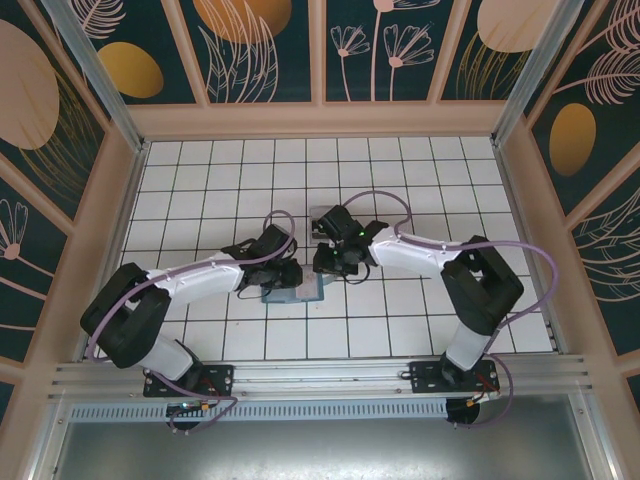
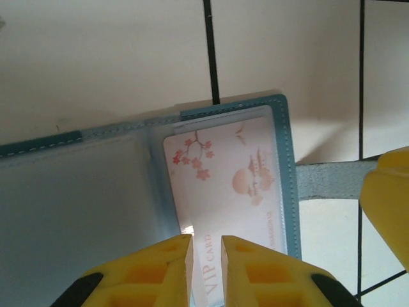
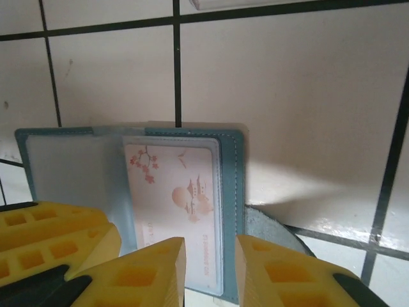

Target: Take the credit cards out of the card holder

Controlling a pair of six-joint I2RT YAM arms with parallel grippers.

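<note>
While left pincer (image 2: 207, 246) and right pincer (image 3: 211, 246), each narrowly apart, sit low in frame over credit card (image 2: 223, 173), contact unclear, risk stands: tips slip, dragging card holder (image 2: 291, 192) across tabletop (image 2: 96, 57).

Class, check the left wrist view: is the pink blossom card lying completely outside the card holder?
No, most of the card lies on the open card holder, inside its teal border.
</note>
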